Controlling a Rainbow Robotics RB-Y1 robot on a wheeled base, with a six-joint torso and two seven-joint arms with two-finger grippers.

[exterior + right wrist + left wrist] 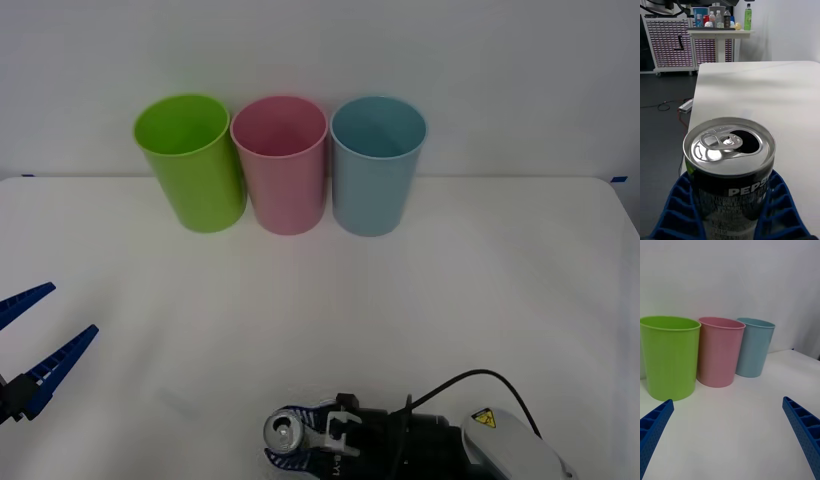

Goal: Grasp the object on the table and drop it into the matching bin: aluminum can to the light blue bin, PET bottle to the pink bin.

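While left claw [35,345] idles wide, right claw [292,445] (lying low) grips aluminum can [730,165].

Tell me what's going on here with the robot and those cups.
The right tool is closed around an aluminum can at the near edge of the white table, can upright, blue fingers on both sides. The left tool hangs open at the table's left side, holding nothing. Three bins stand in a row at the back: lime green bin, pink bin, light blue bin.

Front overhead and left wrist share bins [280,165].
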